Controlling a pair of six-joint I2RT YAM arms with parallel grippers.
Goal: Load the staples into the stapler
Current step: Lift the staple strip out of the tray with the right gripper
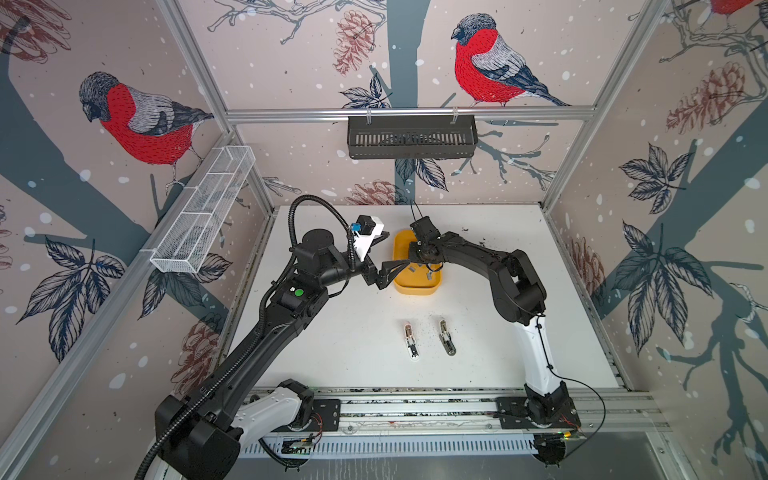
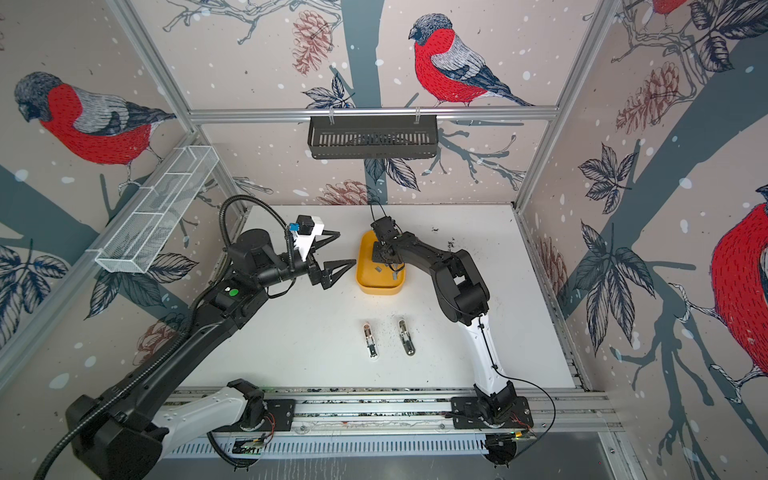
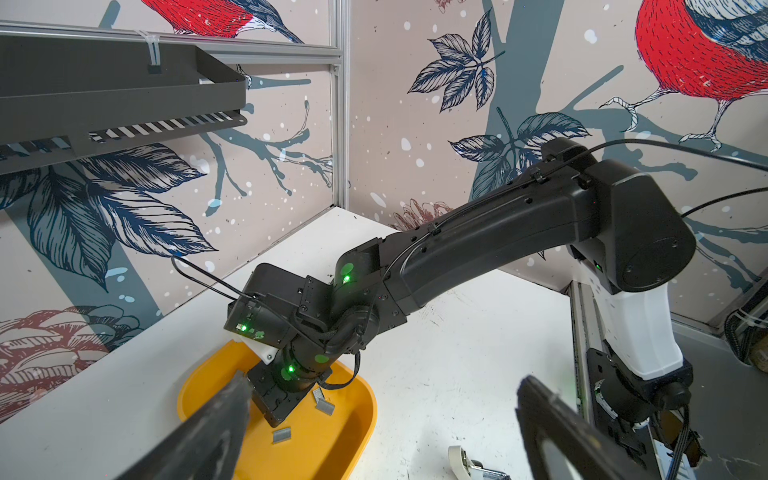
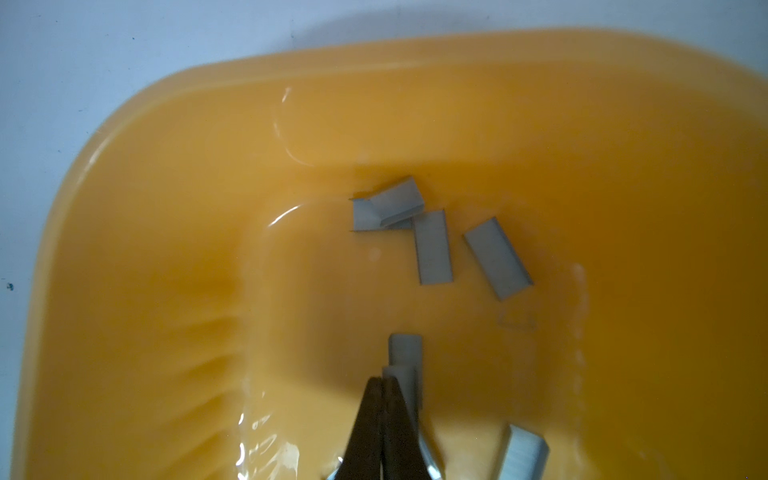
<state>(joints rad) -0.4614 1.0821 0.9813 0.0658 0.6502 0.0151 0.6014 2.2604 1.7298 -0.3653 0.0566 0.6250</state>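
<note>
Several grey staples [image 4: 432, 247] lie loose in a yellow tray [image 4: 166, 124] at mid-table [image 1: 415, 289]. My right gripper [image 4: 382, 380] reaches down into the tray and is shut, fingertips pressed together. One strip [image 4: 405, 351] lies right against the tips, and nothing shows between the pads. Two small staplers [image 1: 411, 338] [image 1: 446, 336] lie open on the white table nearer the front. My left gripper [image 1: 388, 253] hovers wide open and empty at the tray's left edge. In the left wrist view it [image 3: 386, 419] frames the tray [image 3: 365, 415], two strips [image 3: 282, 435] and one stapler's end [image 3: 469, 461].
A black slotted basket [image 1: 411, 137] hangs on the back wall and a white wire basket [image 1: 203, 208] on the left wall. Dark specks are scattered on the table around the staplers. The arms' mounting rail [image 1: 415, 409] runs along the front edge.
</note>
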